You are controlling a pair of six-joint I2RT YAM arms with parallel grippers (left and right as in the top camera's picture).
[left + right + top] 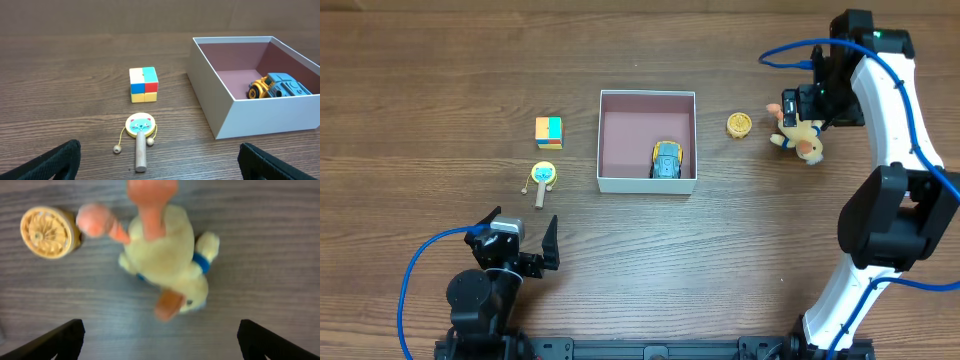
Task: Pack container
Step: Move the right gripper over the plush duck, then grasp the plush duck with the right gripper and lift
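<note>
The container (647,183), a square white box with a mauve-pink inside, sits mid-table and holds a blue and yellow toy car (666,160); both also show in the left wrist view, the container (260,117) and the car (276,87). A plush yellow duck (802,138) lies right of it, under my right gripper (798,103), which is open above the duck (167,255). A yellow wheel (739,124) lies between duck and box. A colourful cube (548,132) and a cat-face rattle drum (542,178) lie left. My left gripper (515,245) is open and empty.
The rattle drum (140,131) and cube (143,84) lie in front of the left gripper (159,165) on the wooden table. The yellow wheel (49,232) lies beside the duck's feet. Blue cables run along both arms.
</note>
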